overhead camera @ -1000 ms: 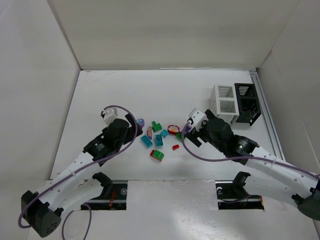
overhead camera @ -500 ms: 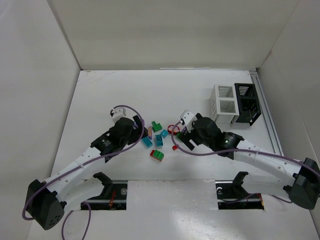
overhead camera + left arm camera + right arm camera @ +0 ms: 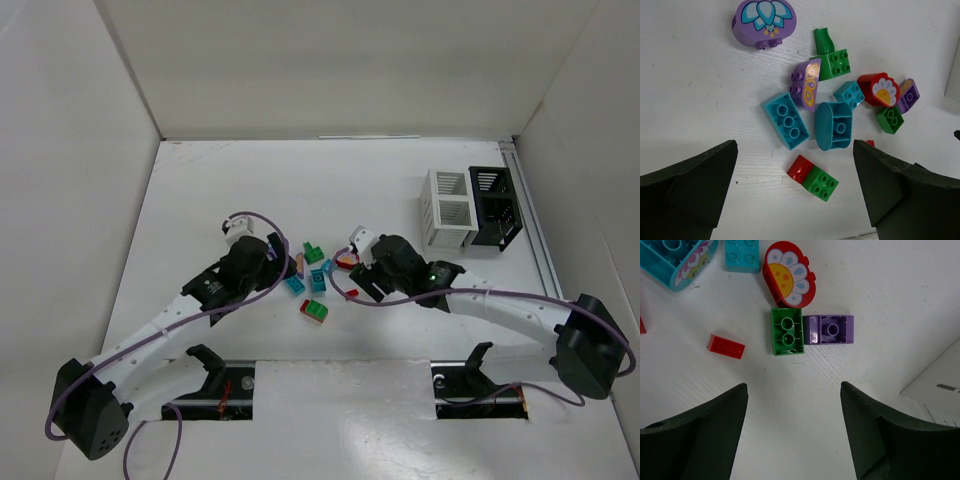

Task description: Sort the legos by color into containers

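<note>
Both arms reach forward low over the table (image 3: 200, 190), wrists tipped down at the scattered bricks (image 3: 318, 281) in the middle. The left gripper (image 3: 795, 200) hangs over the heap's left side, fingers spread wide and empty, a long teal brick (image 3: 786, 127) just ahead. The right gripper (image 3: 792, 425) is likewise spread and empty, facing a green brick (image 3: 787, 331) that touches a purple brick (image 3: 830, 330). The white bin (image 3: 447, 207) and the black bin (image 3: 494, 205) stand side by side, well right of the bricks.
</note>
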